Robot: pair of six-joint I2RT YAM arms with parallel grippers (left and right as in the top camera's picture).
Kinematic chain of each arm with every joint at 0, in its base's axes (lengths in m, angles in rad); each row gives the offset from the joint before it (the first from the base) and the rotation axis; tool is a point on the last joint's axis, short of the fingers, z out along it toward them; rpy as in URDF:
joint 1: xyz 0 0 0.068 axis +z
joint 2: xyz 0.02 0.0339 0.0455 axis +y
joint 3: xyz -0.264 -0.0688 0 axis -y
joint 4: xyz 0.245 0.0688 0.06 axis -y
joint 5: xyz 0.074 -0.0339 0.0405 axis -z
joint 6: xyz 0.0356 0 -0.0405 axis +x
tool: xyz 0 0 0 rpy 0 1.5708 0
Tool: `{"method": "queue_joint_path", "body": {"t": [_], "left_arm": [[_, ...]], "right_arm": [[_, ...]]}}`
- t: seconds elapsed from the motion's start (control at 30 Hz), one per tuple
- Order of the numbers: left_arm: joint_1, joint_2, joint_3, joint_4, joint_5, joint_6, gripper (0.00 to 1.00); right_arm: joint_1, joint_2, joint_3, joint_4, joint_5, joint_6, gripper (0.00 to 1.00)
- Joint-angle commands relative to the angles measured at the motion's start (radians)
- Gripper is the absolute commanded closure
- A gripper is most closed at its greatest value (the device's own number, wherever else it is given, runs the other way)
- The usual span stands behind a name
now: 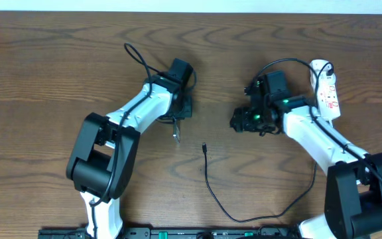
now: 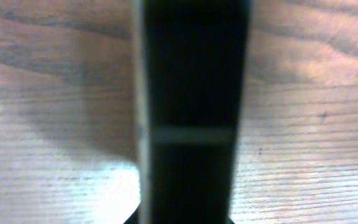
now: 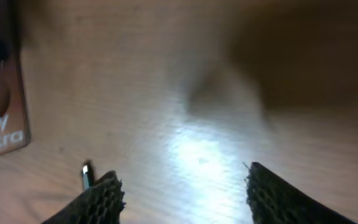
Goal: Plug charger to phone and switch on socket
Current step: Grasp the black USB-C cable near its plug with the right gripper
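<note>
Overhead: left claw (image 1: 176, 123) pressed shut on one phone (image 1: 176, 135), held edge-up. Right claw (image 1: 239, 121) spread, empty. One socket (image 1: 326, 93) behind it. One charger (image 1: 210, 188), its tip loose on bare tabletop (image 1: 45, 66) between the claws.
Left wrist: phone fills centre.
Right wrist: fingers (image 3: 98, 199) apart, tip beside the left one.

Left arm: reaches from the near edge toward the middle, elbow bent.
Left pincer (image 1: 178, 118): closed on the phone (image 1: 176, 131), which it holds on edge.
Right arm: reaches inward from the right.
Right pincer (image 3: 182, 186): jaws apart, pointing toward the left pincer.
</note>
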Motion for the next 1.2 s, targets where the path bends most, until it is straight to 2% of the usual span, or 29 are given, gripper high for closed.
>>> {"method": "queue_joint_path", "body": {"t": [0.0,0.07,0.13,0.4,0.6,0.73,0.93,1.17], "left_arm": [[0.087,-0.064,0.006,0.032,0.245,-0.01,0.93],[0.147,-0.088,0.006,0.073,0.43,-0.01,0.93],[0.184,-0.092,0.006,0.094,0.523,-0.01,0.93],[0.298,-0.091,0.005,0.027,0.692,-0.005,0.93],[0.33,-0.091,0.005,0.019,0.878,0.025,0.92],[0.333,-0.091,0.005,0.02,0.886,0.036,0.93],[0.333,-0.091,0.005,0.016,0.886,0.036,0.92],[0.333,-0.091,0.005,0.016,0.886,0.036,0.93]], "right_arm": [[0.07,0.002,0.042,-0.045,-0.005,0.015,0.41],[0.125,0.002,0.092,-0.12,0.015,0.047,0.41],[0.167,0.002,0.13,-0.168,0.051,0.079,0.42],[0.361,0.014,0.175,-0.257,0.216,0.211,0.44],[0.447,0.113,0.175,-0.303,0.216,0.2,0.42],[0.491,0.211,0.175,-0.311,0.216,0.2,0.37],[0.483,0.27,0.191,-0.355,0.217,0.2,0.37],[0.37,0.27,0.203,-0.495,0.498,0.219,0.37]]}}
